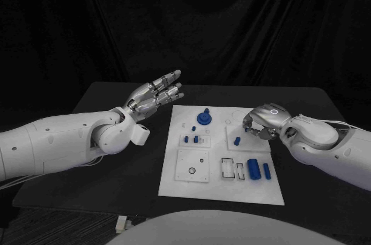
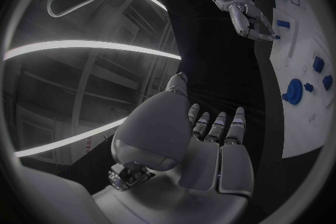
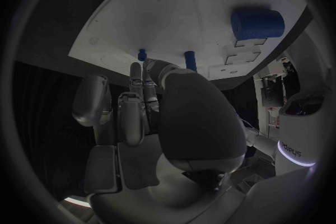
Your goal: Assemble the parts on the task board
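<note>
Head view: the bench (image 1: 116, 175) carries the task board (image 1: 220, 194), a white plate lying between the two hands. The left hand (image 1: 157, 96) is raised off the board's far left corner, fingers spread and straight, holding nothing. The right hand (image 1: 261, 124) hangs over the board's right side with fingers curled down; whether the fingertips pinch a part I cannot tell. Just beside those fingertips stands a small blue peg (image 1: 237, 140). Nearer the robot from that hand lie a thick blue cylinder (image 1: 253, 169) and a thinner blue rod (image 1: 267, 170); a blue round knob (image 1: 205, 117) sits between the hands.
</note>
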`<state>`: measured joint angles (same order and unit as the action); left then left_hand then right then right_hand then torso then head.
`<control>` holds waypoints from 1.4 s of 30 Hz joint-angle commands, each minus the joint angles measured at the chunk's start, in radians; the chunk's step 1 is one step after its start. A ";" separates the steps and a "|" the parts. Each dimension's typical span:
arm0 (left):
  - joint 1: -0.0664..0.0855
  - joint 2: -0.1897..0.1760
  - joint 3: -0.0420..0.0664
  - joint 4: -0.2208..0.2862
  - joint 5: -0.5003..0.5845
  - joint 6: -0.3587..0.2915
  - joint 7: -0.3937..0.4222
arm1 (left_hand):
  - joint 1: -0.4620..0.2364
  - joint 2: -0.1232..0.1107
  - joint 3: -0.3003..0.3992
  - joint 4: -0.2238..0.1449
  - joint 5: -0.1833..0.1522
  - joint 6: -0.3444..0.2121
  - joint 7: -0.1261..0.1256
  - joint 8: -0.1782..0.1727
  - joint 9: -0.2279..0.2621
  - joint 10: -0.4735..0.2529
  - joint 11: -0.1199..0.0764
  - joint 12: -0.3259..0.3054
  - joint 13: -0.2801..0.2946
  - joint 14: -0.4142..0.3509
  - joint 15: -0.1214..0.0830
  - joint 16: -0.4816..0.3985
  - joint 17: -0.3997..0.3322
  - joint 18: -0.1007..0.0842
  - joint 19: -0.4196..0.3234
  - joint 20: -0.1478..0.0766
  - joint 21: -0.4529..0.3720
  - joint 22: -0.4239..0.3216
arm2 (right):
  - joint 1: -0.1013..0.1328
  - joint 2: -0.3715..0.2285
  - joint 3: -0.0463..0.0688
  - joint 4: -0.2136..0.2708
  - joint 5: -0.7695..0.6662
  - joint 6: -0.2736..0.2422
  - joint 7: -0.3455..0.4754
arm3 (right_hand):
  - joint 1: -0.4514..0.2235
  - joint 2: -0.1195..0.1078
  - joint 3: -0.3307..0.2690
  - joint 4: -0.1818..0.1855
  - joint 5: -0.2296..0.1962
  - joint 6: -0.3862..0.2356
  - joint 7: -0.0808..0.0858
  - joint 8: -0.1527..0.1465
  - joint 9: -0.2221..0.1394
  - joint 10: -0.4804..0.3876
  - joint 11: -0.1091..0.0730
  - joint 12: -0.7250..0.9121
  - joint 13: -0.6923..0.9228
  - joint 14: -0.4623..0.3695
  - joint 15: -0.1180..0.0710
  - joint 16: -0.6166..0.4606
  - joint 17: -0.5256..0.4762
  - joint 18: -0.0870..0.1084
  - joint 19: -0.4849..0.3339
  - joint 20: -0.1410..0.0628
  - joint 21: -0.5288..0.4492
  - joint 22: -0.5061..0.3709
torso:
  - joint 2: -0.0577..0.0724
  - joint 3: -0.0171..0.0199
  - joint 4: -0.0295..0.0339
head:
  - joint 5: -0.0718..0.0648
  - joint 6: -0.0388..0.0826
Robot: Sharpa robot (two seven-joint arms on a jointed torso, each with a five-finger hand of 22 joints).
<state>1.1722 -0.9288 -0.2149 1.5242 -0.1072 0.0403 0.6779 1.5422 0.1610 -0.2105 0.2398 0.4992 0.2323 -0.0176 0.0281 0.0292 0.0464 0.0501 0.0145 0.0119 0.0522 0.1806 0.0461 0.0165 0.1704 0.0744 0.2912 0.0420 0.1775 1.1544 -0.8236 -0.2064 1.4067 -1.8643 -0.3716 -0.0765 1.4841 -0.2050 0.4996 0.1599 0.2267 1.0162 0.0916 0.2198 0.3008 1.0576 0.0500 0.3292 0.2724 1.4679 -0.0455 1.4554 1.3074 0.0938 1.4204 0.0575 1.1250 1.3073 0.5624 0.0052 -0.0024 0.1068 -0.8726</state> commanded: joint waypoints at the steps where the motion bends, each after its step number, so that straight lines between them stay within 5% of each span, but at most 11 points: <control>1: -0.001 0.003 0.001 0.000 -0.002 0.011 0.021 | 0.011 0.000 0.003 -0.006 0.006 0.000 0.004 0.002 0.001 -0.001 0.007 0.006 0.001 0.002 0.006 0.003 0.002 0.005 0.007 0.003 0.007 0.001 | 0.007 -0.005 0.001 0.007 -0.003 -0.022 -0.015 | -0.003 -0.003 0.008 0.000 -0.004 0.000 0.008 0.006 0.004 0.002 -0.005 0.006 0.001 0.064 -0.005 -0.006 0.133 -0.009 -0.004 0.000 0.006 0.153 | 0.000 0.0003 0.0003 | 0.000 0.000; 12: -0.001 0.005 0.001 -0.001 -0.002 0.013 0.015 | 0.012 0.002 0.003 -0.007 0.006 -0.001 0.004 0.002 0.001 0.000 0.010 0.007 0.002 0.004 0.008 0.004 0.002 0.004 0.009 0.003 0.008 0.001 | 0.026 -0.014 0.001 0.018 -0.003 -0.010 -0.022 | -0.012 -0.004 0.013 -0.003 -0.009 0.006 0.008 0.017 0.015 0.005 -0.005 0.014 0.005 0.063 -0.005 -0.009 0.129 -0.010 -0.004 0.001 0.010 0.153 | 0.000 0.0002 0.0002 | -0.001 0.000; 15: -0.002 0.006 0.001 -0.002 -0.002 0.013 0.014 | 0.012 0.002 0.003 -0.007 0.006 -0.001 0.004 0.002 0.001 0.000 0.010 0.007 0.002 0.004 0.008 0.004 0.002 0.004 0.009 0.003 0.008 0.001 | 0.028 -0.013 0.001 0.015 -0.003 0.020 -0.032 | -0.038 -0.011 0.013 0.008 -0.061 -0.021 0.005 0.010 0.020 -0.014 -0.004 0.010 0.004 0.061 -0.003 -0.015 0.123 -0.009 -0.008 0.002 0.006 0.152 | 0.000 0.0000 0.0003 | -0.001 0.000; 17: -0.002 0.007 0.001 -0.003 -0.002 0.013 0.013 | 0.012 0.002 0.003 -0.007 0.006 -0.001 0.004 0.002 0.001 0.000 0.010 0.007 0.002 0.004 0.008 0.004 0.002 0.004 0.009 0.003 0.008 0.001 | 0.028 -0.012 0.001 0.012 -0.003 0.037 -0.038 | -0.094 -0.033 0.002 0.047 -0.143 -0.115 0.000 -0.040 -0.001 -0.054 0.009 -0.001 0.001 0.050 0.006 -0.037 0.099 -0.003 -0.026 0.009 -0.034 0.142 | 0.000 0.0001 0.0001 | -0.001 0.000; 19: -0.002 0.007 0.001 -0.004 -0.002 0.014 0.013 | 0.012 0.002 0.003 -0.007 0.006 -0.001 0.004 0.002 0.001 0.000 0.010 0.007 0.002 0.004 0.008 0.004 0.002 0.004 0.009 0.003 0.008 0.001 | 0.028 -0.010 0.001 0.009 -0.003 0.048 -0.042 | -0.101 -0.037 0.001 0.052 -0.149 -0.125 -0.006 -0.045 -0.004 -0.061 0.010 0.000 0.002 0.049 0.008 -0.039 0.097 -0.002 -0.028 0.011 -0.040 0.140 | 0.000 0.0001 0.0000 | -0.001 0.000; 31: -0.005 0.009 0.001 -0.007 -0.002 0.017 0.012 | 0.013 0.003 0.003 -0.007 0.006 -0.002 0.005 0.002 0.001 -0.001 0.011 0.007 0.002 0.004 0.009 0.005 0.002 0.003 0.011 0.003 0.009 0.003 | 0.024 0.009 0.000 -0.021 -0.003 0.063 -0.038 | -0.099 -0.036 0.009 0.053 -0.132 -0.144 -0.003 -0.056 -0.013 -0.068 0.011 0.011 0.008 0.047 0.009 -0.041 0.093 0.000 -0.032 0.015 -0.048 0.139 | 0.000 -0.0001 0.0008 | 0.000 0.000; 42: -0.006 0.010 0.001 -0.009 -0.002 0.020 0.011 | 0.013 0.004 0.003 -0.008 0.006 -0.002 0.004 0.002 0.001 0.001 0.015 0.008 0.002 0.006 0.011 0.007 0.002 0.002 0.013 0.004 0.010 0.005 | 0.012 0.027 0.000 -0.048 -0.003 0.054 -0.023 | -0.081 -0.033 0.035 0.036 -0.070 -0.100 0.008 -0.033 -0.012 -0.061 0.007 0.028 0.014 0.048 0.007 -0.038 0.093 -0.001 -0.029 0.013 -0.046 0.140 | 0.000 0.0002 0.0010 | 0.000 0.000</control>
<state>1.1676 -0.9215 -0.2150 1.5143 -0.1095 0.0476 0.6758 1.5460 0.1649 -0.2077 0.2372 0.4986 0.2323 -0.0176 0.0281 0.0289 0.0461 0.0571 0.0183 0.0124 0.0558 0.1841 0.0461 0.0181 0.1703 0.0780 0.2948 0.0459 0.1811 1.1693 -0.7972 -0.2063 1.3619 -1.8639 -0.3198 -0.0942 1.3905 -0.2375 0.5273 0.1958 0.1502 0.9092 0.0986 0.1817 0.2874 0.9949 0.0628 0.3513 0.2858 1.4642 -0.0418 1.4169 1.3073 0.0939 1.3953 0.0717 1.0794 1.3077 0.5626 0.0052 -0.0017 0.1074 -0.8726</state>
